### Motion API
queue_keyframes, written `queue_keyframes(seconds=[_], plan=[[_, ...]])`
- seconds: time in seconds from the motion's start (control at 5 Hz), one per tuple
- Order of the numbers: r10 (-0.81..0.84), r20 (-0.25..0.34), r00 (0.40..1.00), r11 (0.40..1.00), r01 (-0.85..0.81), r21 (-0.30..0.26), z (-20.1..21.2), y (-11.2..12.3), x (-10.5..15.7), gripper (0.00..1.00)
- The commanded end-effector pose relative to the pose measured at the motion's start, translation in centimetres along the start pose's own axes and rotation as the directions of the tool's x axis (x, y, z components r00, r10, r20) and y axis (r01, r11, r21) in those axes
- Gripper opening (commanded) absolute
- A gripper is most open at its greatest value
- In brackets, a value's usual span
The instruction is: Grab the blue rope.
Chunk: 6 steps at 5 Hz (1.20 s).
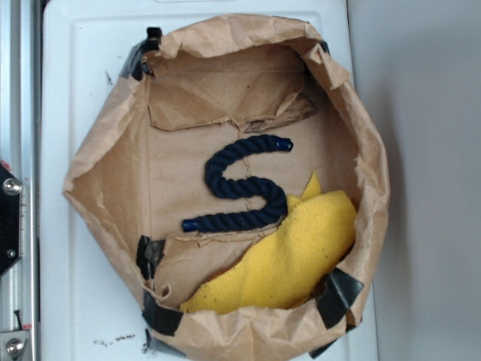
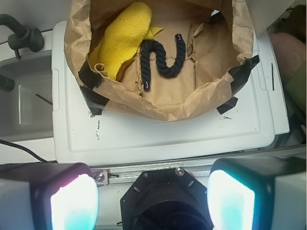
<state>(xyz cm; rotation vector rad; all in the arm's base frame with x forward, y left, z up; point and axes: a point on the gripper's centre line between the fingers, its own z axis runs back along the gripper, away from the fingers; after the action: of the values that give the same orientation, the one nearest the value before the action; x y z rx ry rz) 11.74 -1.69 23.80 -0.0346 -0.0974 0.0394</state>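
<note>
The blue rope [image 1: 242,186] lies in an S-curve on the floor of a brown paper-lined bin [image 1: 98,180], its lower bend against a yellow cloth [image 1: 293,256]. In the wrist view the blue rope [image 2: 163,57] sits far ahead, near the top, inside the paper bin [image 2: 144,98]. My gripper [image 2: 152,199] is open, well back from the bin and above the robot's black base, with nothing between its glowing pads [image 2: 72,203]. The gripper does not show in the exterior view.
The bin rests on a white plastic lid [image 2: 163,134] and is held with black tape [image 1: 338,293]. A torn cardboard flap [image 1: 233,105] lies at the bin's far side. A metal rail [image 1: 19,98] runs along the left. A black pipe [image 2: 21,36] stands at the upper left.
</note>
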Motion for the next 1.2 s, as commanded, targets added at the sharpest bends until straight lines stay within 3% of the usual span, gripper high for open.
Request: queue_keyframes(seconds=[0.0,0.2,0.4,1.0], plan=[[0.0,0.0,1.0,1.0,0.0,0.0,0.0,0.0,0.0,1.0],[0.104,-0.01,0.995,0.992,-0.104,-0.066,0.5,0.9,3.9,1.0],[0.147,0.009,0.989,0.987,-0.146,-0.067,-1.4,1.4,6.1,1.0],[0.233,0.129,0.964,0.972,-0.235,-0.004,-8.3,3.9,10.6,1.0]])
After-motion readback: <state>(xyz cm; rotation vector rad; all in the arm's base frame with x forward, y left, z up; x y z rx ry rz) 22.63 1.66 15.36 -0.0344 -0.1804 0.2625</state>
